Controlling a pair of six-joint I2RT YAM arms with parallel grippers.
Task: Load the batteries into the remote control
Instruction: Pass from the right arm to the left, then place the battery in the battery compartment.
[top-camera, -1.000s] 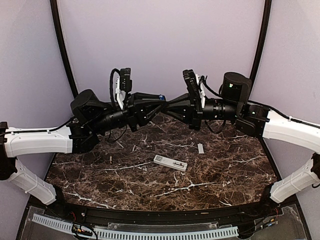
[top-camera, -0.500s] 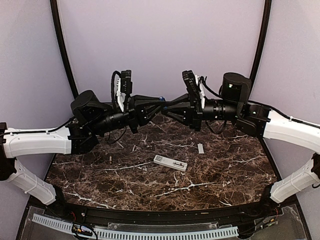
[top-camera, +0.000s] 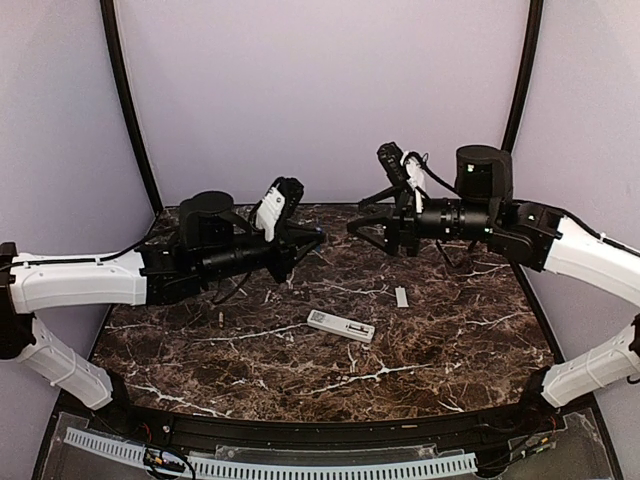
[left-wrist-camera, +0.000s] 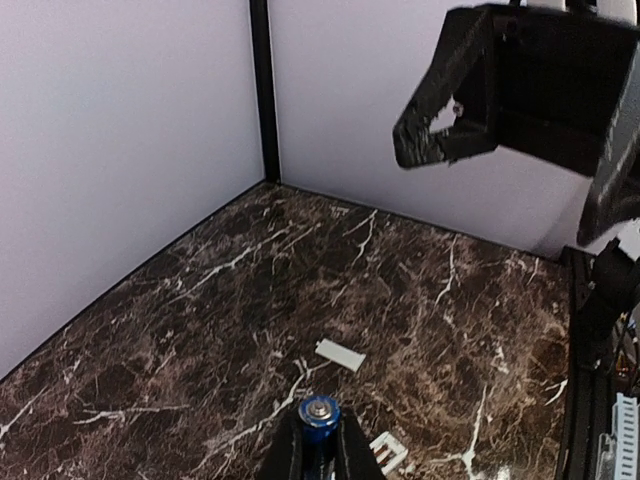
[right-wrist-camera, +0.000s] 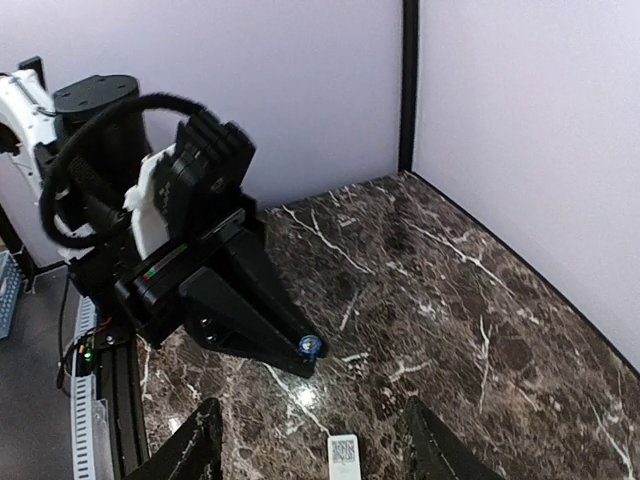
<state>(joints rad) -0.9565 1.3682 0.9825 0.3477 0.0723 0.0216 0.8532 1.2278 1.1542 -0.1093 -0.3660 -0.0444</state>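
A blue battery (left-wrist-camera: 320, 418) with a metal end cap sticks out between the fingertips of my left gripper (top-camera: 316, 239), which is shut on it, raised above the table's back middle. The same battery (right-wrist-camera: 311, 346) shows in the right wrist view at the left gripper's tip. My right gripper (top-camera: 359, 220) hangs just to the right of it, facing it, jaws open and empty, a short gap apart. The white remote control (top-camera: 340, 326) lies flat on the marble below, its open battery recess (left-wrist-camera: 388, 452) showing.
A small pale grey cover piece (top-camera: 401, 297) lies on the marble right of the remote, and appears as the cover (left-wrist-camera: 340, 354) in the left wrist view. A tiny pale thin item (top-camera: 221, 319) lies at left. Lilac walls with black posts close the back and sides.
The two grippers met tip to tip at the blue battery. Now the right gripper has opened and drawn back right, and the left has swung lower with the battery in its grip.
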